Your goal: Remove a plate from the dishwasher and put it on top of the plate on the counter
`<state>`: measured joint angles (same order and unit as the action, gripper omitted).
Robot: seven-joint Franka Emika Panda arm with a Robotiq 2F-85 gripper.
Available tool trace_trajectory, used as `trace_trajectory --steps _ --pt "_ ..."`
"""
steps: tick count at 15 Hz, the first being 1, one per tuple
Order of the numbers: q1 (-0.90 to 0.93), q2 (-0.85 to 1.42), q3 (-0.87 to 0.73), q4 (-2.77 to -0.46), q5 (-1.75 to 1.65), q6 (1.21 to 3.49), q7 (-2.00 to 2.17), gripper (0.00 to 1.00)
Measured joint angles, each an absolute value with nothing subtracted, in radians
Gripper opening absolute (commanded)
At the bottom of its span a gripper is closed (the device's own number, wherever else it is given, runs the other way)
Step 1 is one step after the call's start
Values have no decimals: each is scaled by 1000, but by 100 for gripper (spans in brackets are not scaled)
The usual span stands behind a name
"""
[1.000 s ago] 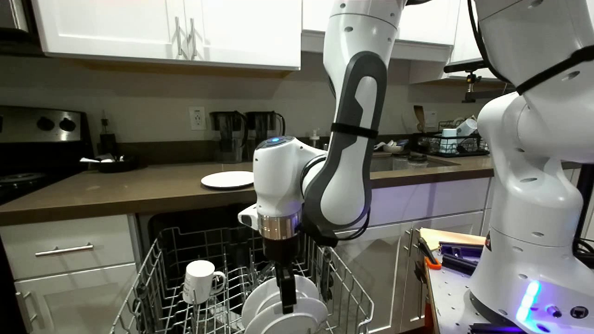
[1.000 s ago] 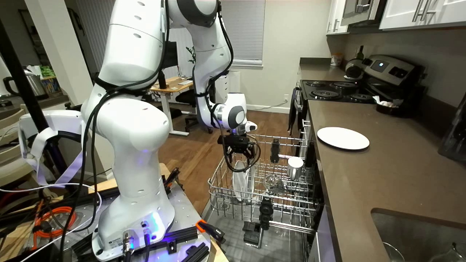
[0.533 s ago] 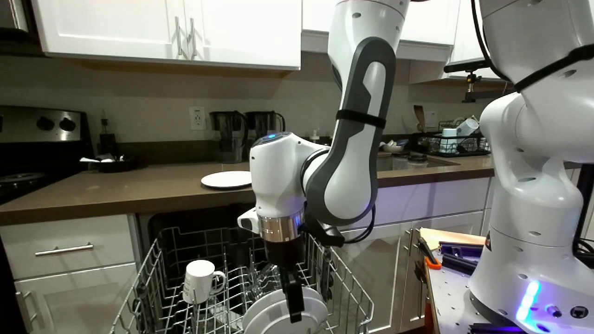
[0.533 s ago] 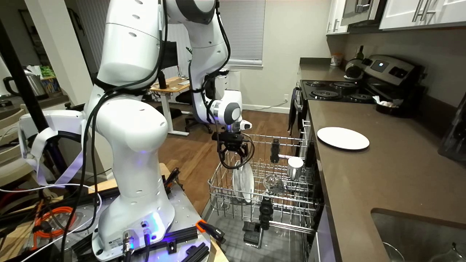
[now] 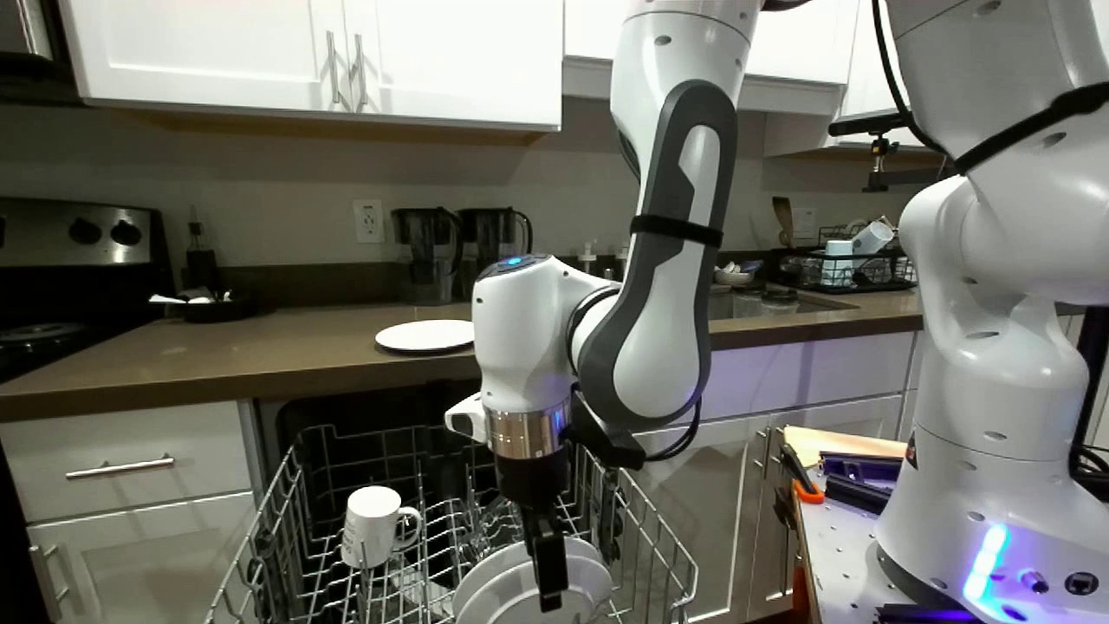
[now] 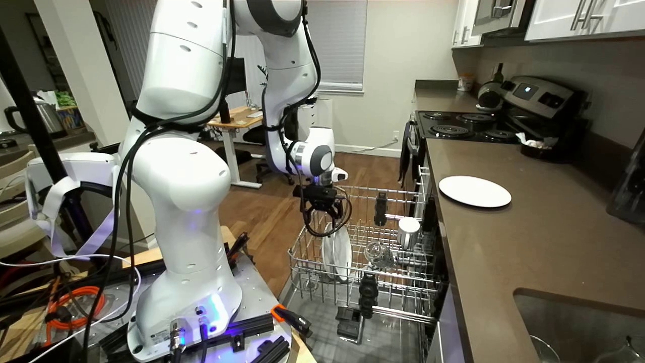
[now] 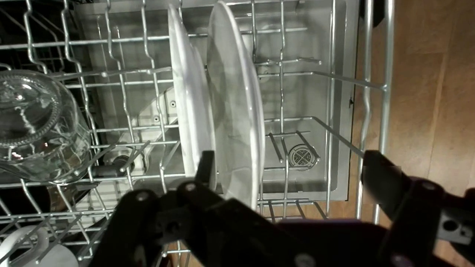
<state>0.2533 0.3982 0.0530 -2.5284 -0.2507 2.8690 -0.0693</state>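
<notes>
As two plates stand on edge in the dishwasher rack (image 7: 385, 87), the gripper (image 7: 290, 158) hangs at one, jaws spread wide either side in the wrist view! Clear glass vessel (image 7: 190, 100) at nine o'clock; eleven o'clock in an exterior view, white plate (image 5: 424, 334) on the counter (image 5: 260, 351)!

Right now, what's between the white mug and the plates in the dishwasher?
In an exterior view, a clear glass vessel sits between the white mug and the plates.
</notes>
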Motion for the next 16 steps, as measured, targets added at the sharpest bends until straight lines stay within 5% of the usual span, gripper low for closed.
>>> trace_trajectory --steps 5,6,12,13,14,15,16 --pt "245 458 52 -2515 -250 2908 -70 100" --pt "245 467 51 -2512 -250 2913 -70 75" --pt "249 492 49 -2498 -250 2929 -70 39" --pt "249 501 49 -2496 -250 2934 -70 72" --pt "249 511 49 -2493 -250 2940 -70 80" --pt "249 521 48 -2489 -250 2947 -70 30" --pt "249 528 46 -2486 -250 2952 -70 33"
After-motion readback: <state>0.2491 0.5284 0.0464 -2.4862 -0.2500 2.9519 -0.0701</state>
